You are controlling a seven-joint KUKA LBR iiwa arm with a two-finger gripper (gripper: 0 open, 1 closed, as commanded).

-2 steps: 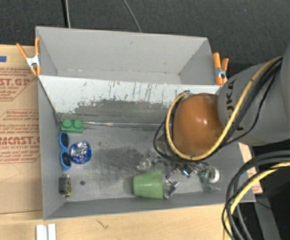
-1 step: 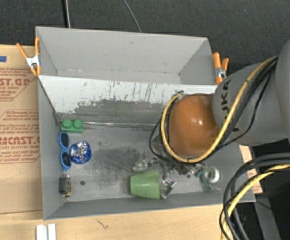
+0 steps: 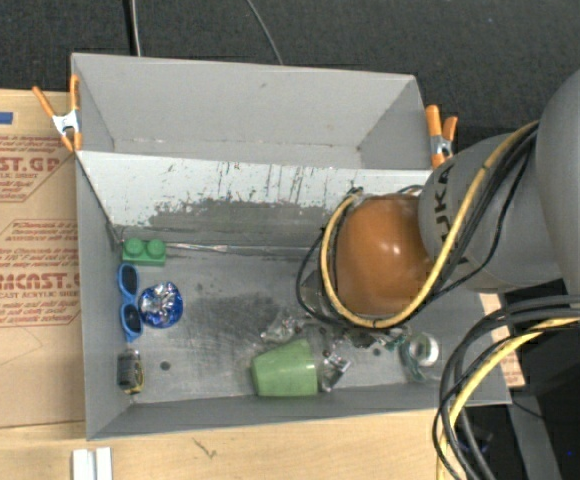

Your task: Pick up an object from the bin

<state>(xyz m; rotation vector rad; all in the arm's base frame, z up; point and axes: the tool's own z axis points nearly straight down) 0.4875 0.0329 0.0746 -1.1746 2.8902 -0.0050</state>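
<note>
Cup (image 3: 285, 372), pale green, lies just beside gripper (image 3: 332, 354).

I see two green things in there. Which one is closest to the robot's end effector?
The pale green cup, lying right beside the end effector. The darker green brick sits far off at the left.

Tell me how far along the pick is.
Done: the tool is down at the floor of the bin, beside the pale green cup lying on its side near the front wall. In hand: nothing visibly held. Left: grasping and lifting one thing out.
</note>
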